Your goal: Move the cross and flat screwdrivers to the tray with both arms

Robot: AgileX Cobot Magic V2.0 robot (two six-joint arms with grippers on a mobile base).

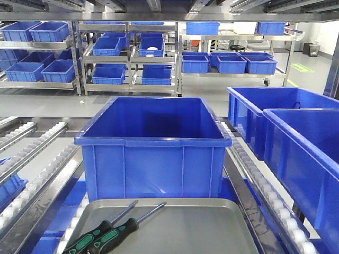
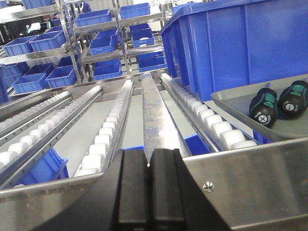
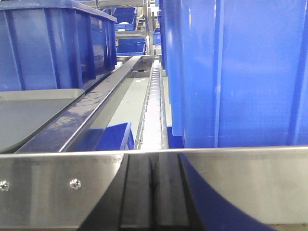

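Observation:
Two screwdrivers with black-and-green handles lie side by side on the grey metal tray (image 1: 212, 227), near its front left corner. The left screwdriver (image 1: 87, 241) and the right screwdriver (image 1: 114, 235) both point their thin shafts away to the back right. In the left wrist view their handle ends show at the right on the tray (image 2: 231, 98): one cap (image 2: 263, 109) bears a cross mark, and the other cap (image 2: 293, 96) is cut by the frame edge. My left gripper (image 2: 148, 153) is shut and empty, low, left of the tray. My right gripper (image 3: 151, 161) is shut and empty, right of the tray (image 3: 29, 113).
A deep blue bin (image 1: 153, 145) stands just behind the tray. Two more blue bins (image 1: 296, 143) sit at the right, close to my right gripper. Roller conveyor rails (image 2: 110, 125) run on both sides. A steel front rail (image 3: 57, 183) crosses low. Shelves of blue bins fill the background.

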